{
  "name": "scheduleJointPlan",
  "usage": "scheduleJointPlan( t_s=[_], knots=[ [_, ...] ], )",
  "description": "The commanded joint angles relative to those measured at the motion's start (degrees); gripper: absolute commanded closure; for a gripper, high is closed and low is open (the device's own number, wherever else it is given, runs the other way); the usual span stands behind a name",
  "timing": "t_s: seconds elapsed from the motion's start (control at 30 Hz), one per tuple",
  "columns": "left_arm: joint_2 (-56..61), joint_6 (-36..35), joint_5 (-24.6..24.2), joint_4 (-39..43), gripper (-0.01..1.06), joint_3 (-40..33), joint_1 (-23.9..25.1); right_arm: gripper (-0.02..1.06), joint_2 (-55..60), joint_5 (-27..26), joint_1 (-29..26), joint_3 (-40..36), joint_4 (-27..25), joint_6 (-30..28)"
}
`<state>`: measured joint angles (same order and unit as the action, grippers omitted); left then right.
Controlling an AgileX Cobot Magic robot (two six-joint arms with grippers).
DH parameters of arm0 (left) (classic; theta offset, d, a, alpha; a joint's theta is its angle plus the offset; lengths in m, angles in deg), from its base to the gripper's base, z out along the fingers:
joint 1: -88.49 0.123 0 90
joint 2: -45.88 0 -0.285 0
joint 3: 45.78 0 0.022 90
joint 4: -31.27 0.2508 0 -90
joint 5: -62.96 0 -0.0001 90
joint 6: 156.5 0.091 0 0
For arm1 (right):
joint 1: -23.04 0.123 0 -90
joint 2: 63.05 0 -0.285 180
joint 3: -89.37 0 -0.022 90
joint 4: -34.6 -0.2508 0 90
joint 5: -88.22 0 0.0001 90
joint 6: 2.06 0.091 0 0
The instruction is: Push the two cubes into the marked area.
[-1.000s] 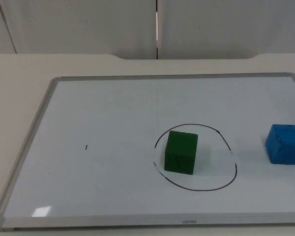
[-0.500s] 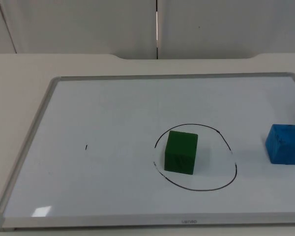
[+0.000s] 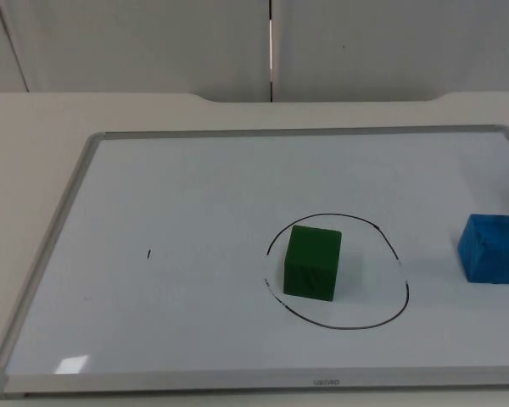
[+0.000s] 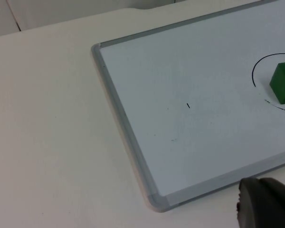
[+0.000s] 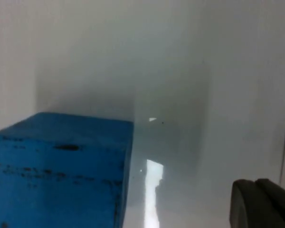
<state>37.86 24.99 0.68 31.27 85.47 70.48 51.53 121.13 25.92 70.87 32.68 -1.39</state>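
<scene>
While the green cube (image 3: 312,263) sits inside the black drawn circle (image 3: 396,306) on the whiteboard (image 3: 178,195), the scuffed blue cube (image 3: 491,248) rests outside, right. Both grippers' state: shut and empty.

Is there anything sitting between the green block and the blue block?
No object. In the top view, between the green block and the blue block lies bare whiteboard, crossed only by the drawn circle's line.

A green cube (image 3: 312,263) stands inside a hand-drawn black oval outline (image 3: 405,292) on a silver-framed whiteboard (image 3: 195,203) lying on the white table top (image 3: 34,127), with a blue cube (image 3: 491,248) well apart at the oval's three o'clock, outside the line.
</scene>
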Motion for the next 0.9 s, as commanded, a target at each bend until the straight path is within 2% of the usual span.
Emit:
scheduleJointPlan(
  t_s=[0.0, 0.23, 0.4, 0.6, 0.87],
  knots=[
    [0.2, -0.4, 0.6, 0.3, 1.05, -0.2, 0.1, 1.05, -0.2, -0.3, -0.3, 0.2, -0.5, 0.0],
    [0.2, -0.4, 0.6, 0.3, 1.05, -0.2, 0.1, 1.05, 1.5, -0.6, 0.3, 0.2, -1.7, 0.0],
    [0.2, -0.4, 0.6, 0.3, 1.05, -0.2, 0.1, 1.05, 4.1, -3.6, 1.5, 0.2, -3.0, 0.0],
    [0.2, -0.4, 0.6, 0.3, 1.05, -0.2, 0.1, 1.05, 4.3, -4.6, 3.0, 0.2, -4.6, 0.0],
    [0.2, -0.4, 0.6, 0.3, 1.05, -0.2, 0.1, 1.05, 4.3, -4.4, 3.9, 0.2, -6.5, 0.0]
  ],
)
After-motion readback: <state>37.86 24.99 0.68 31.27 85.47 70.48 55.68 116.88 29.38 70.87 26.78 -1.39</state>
